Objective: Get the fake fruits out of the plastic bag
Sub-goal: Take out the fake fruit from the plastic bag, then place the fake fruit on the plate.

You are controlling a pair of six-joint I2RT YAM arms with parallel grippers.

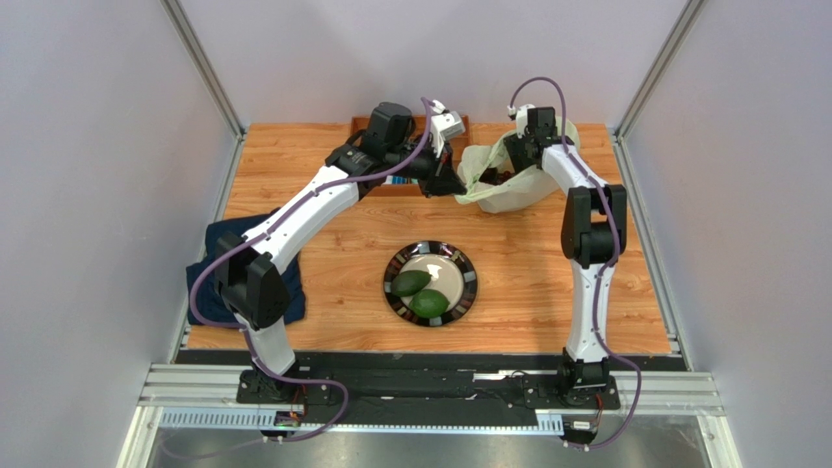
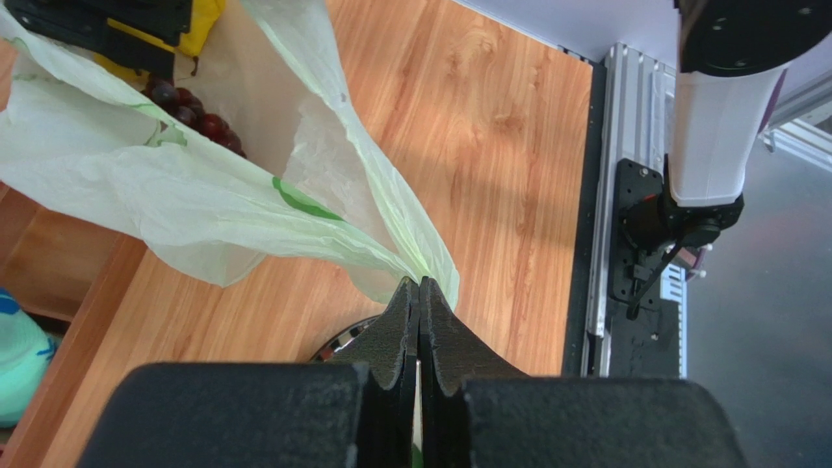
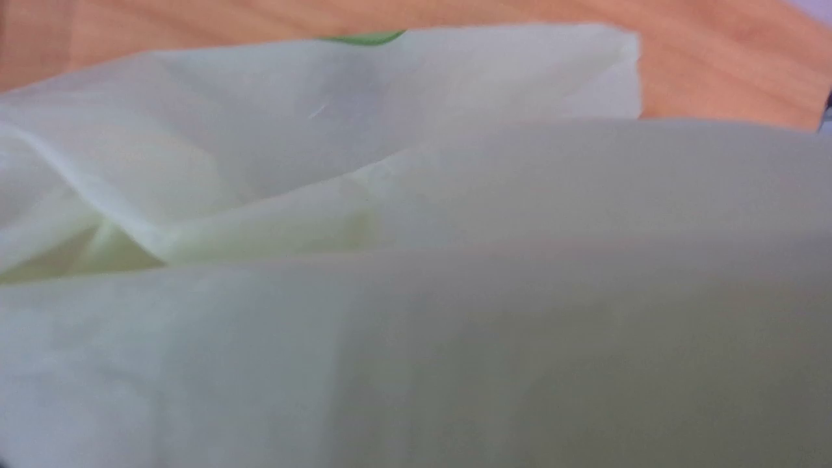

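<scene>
Plastic bag (image 1: 508, 195): edge clamped tight between the left jaws. Right jaws are down in its mouth. Film hides them, so I can't tell their width.

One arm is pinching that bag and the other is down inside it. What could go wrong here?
The left fingers pinch only a thin edge of the plastic bag; the film could slip free or tear, and the mouth might sag shut.
The right arm reaches into the bag and its own camera shows only film, so it may well grab plastic instead of the grapes.
</scene>
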